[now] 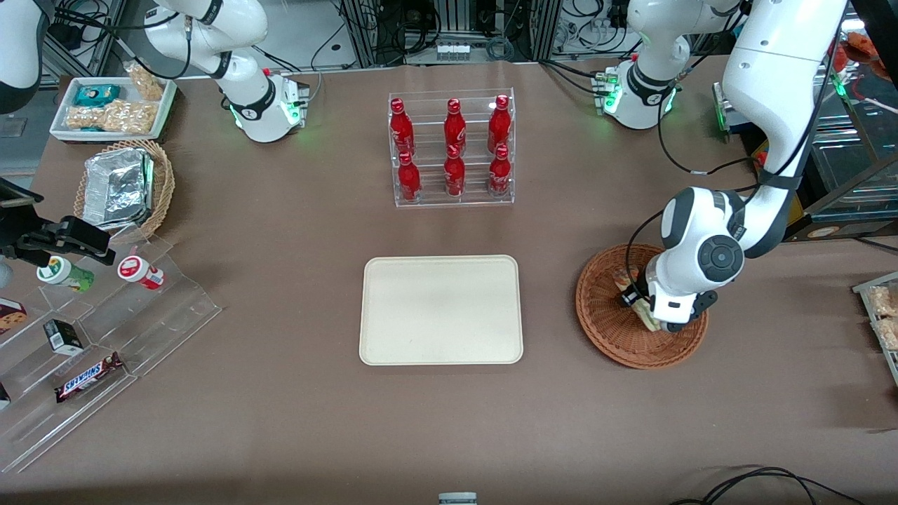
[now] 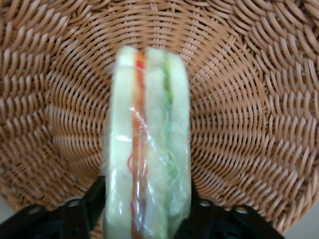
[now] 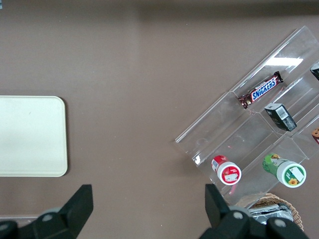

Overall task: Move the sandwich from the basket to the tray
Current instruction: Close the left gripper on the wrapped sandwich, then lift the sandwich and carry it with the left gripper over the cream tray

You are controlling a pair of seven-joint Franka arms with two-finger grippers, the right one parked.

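Sandwich point(image 2: 148, 149) stands on edge in the basket point(image 1: 607, 333), near the counter's working-arm end; my gripper point(image 2: 147, 211) straddles it. Slick wrap could slip before the tray point(image 1: 440, 309).

On the table are six red bottles point(image 1: 454, 151), one tray point(image 1: 440, 309), two baskets point(image 1: 635, 308), one sandwich point(image 2: 148, 149), two grippers point(image 2: 144, 211), one Snickers bar point(image 1: 89, 376) and perhaps two tubs point(image 1: 141, 272).

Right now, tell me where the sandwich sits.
The sandwich stands on edge in the basket, toward the working arm's end of the table, between the tool's fingers.
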